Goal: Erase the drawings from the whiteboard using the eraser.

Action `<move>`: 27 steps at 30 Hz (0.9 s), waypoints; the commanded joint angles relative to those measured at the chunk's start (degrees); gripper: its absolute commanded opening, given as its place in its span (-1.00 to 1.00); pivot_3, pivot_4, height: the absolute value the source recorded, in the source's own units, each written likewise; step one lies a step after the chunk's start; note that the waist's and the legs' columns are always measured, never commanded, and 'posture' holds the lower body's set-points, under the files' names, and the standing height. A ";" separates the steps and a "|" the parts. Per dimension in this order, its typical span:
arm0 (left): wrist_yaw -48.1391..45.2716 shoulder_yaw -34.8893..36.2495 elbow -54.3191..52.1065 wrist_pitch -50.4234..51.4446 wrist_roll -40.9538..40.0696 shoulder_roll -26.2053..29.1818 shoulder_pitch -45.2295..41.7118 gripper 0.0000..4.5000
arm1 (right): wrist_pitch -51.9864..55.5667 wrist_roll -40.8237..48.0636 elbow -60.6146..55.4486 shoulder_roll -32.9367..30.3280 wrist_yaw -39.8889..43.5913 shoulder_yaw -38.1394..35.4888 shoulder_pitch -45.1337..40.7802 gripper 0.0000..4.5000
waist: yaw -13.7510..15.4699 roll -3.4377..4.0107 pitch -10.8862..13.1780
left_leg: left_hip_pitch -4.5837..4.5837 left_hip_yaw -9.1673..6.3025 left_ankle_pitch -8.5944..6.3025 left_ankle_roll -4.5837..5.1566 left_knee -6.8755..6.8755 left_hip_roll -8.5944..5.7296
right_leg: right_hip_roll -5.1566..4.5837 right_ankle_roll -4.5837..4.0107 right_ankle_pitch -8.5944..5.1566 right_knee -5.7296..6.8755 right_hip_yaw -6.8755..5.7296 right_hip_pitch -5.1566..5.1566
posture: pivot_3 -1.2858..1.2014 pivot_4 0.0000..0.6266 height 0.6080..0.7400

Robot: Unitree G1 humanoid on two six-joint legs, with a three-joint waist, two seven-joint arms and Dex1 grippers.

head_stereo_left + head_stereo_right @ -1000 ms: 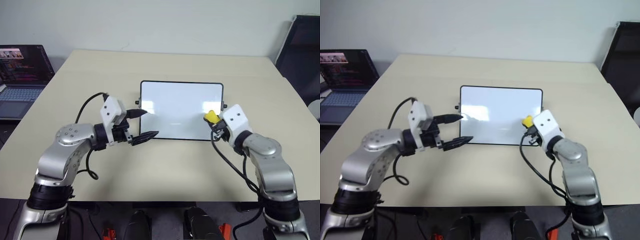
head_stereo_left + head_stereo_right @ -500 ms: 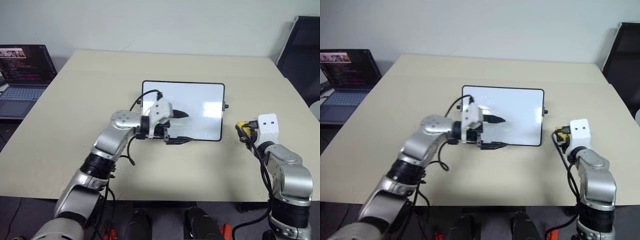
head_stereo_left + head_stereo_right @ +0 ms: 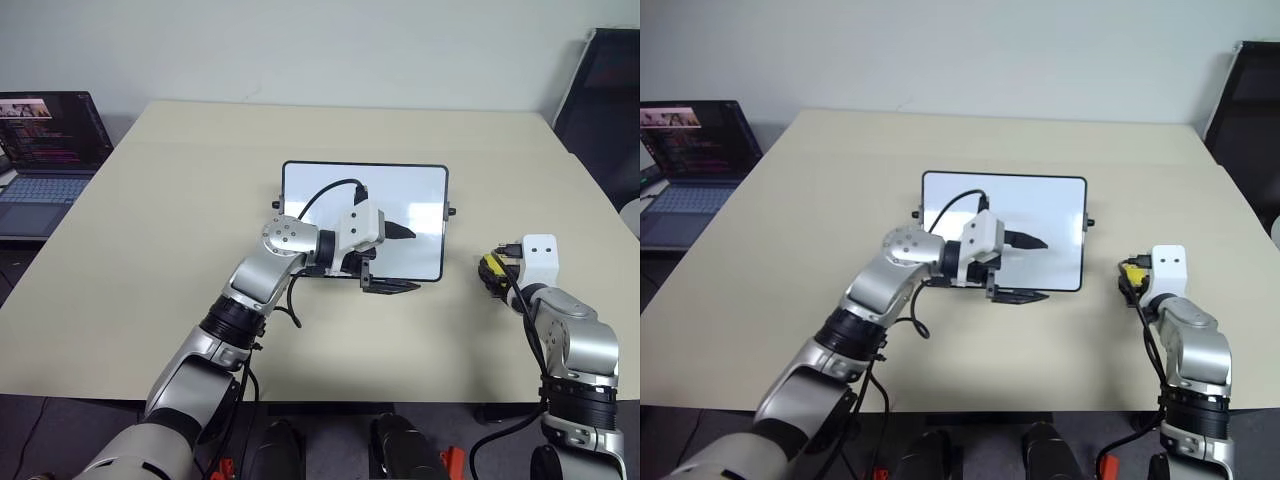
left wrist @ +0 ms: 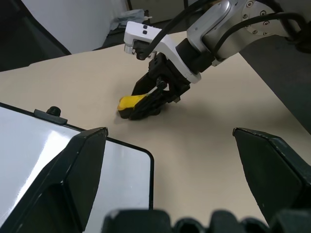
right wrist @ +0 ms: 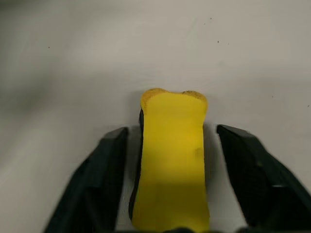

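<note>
Laptop (image 3: pixel 45 150) sits well apart from whiteboard (image 3: pixel 420 190), left of table (image 3: pixel 150 250).

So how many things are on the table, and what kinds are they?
Whiteboard: 1
Eraser: 1
Laptop: 0
Total: 2
The laptop sits at the left, beside the table, so it is not on it.
</note>
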 commanded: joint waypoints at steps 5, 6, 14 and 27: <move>2.74 1.86 -4.36 0.70 0.71 0.97 1.24 1.00 | -0.25 5.78 -9.52 -2.23 1.12 -1.54 -1.86 0.98 | -0.05 0.13 0.06 | 0.00 -0.01 0.00 0.00 0.00 0.00 | 0.00 0.00 0.00 0.01 0.01 0.00 | 0.03 -0.52 1.00; 3.94 2.67 -4.84 1.14 1.19 1.89 1.97 1.00 | 0.88 7.50 -13.11 -2.59 2.20 -1.60 -1.47 0.98 | -0.08 0.18 0.08 | 0.00 0.00 0.00 0.00 0.00 0.00 | 0.00 0.00 0.00 0.01 0.02 -0.01 | 0.03 -0.52 1.00; 19.78 17.38 -16.08 10.64 -0.17 7.18 16.30 1.00 | -2.98 9.67 -30.80 -2.13 2.44 6.39 11.63 0.98 | -0.63 0.24 0.08 | 0.00 -0.19 0.00 0.00 -0.04 0.05 | 0.04 0.02 -0.06 0.00 -0.12 0.05 | 0.03 -0.52 1.00; 54.04 31.88 -31.15 11.09 7.05 -5.01 40.03 1.00 | -36.28 10.45 -17.16 6.83 -0.51 0.91 24.95 0.98 | -0.19 -0.04 0.03 | 0.44 -0.15 -0.02 -0.05 0.32 -0.05 | -0.15 -0.21 -0.13 -0.28 -0.08 0.77 | 0.03 -0.52 1.00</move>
